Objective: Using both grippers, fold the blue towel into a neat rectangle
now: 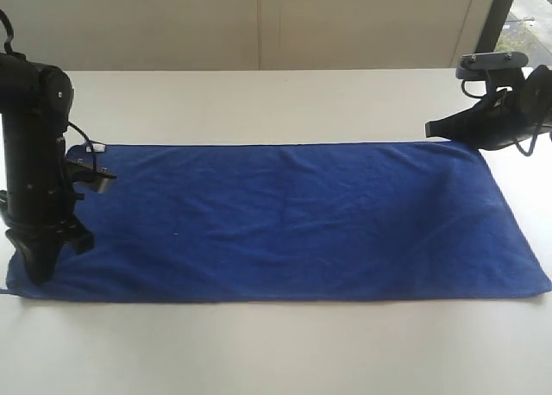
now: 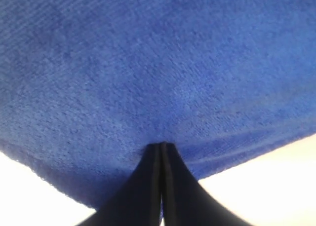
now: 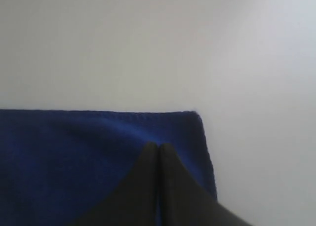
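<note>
Towel [image 1: 285, 222] is laid flat; left gripper [image 1: 37, 271] and right gripper [image 1: 434, 129] are pressed closed at corners, hold unclear. Hems should be pinched squarely.

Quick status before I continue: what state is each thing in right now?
blue towel: unfolded, spread flat on the table.
left gripper: jaws shut, tips at the towel's near left corner; pinch unclear.
right gripper: jaws shut, tips at the towel's far right corner; pinch unclear.

Lab-like room: bare white table [image 1: 276, 352], plain wall [image 1: 259, 24], window [image 1: 528, 15].
</note>
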Robot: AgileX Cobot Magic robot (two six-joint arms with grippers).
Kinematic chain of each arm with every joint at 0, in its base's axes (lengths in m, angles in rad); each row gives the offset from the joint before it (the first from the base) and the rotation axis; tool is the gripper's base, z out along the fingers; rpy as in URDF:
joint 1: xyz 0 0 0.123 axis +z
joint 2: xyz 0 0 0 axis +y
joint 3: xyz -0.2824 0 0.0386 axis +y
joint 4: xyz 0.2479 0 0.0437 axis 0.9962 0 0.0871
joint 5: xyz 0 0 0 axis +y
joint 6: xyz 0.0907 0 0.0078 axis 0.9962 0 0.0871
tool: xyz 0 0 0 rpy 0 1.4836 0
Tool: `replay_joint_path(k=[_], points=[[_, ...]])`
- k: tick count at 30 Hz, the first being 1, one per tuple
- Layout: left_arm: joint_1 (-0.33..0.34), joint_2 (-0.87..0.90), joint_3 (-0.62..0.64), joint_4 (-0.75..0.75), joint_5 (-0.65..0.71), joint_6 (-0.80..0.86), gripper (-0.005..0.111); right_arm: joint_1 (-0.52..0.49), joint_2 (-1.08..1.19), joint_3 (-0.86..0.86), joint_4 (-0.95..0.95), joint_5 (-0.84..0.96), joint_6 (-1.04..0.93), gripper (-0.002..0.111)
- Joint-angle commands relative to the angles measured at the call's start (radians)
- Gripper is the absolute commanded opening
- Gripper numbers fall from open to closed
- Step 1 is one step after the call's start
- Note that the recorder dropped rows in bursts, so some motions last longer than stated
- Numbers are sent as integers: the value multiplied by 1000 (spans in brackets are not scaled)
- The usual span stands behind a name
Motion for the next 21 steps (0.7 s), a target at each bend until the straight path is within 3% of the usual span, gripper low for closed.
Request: replay_joint_path(k=[1,8,13,21], points=[[-4,1,8,7,21,3,0,-1,-9,4,-7,-15,-6,0],[-4,-14,-21,1,21,-5,0,-1,-9,0,-7,-17,-6,0],[-4,-60,-79,-103,21,15,0,-1,-17,-23,-7,-1,-6,0],[-2,-131,-140,-136,-61,25,0,-1,-67,-144,-7,269,-6,0]])
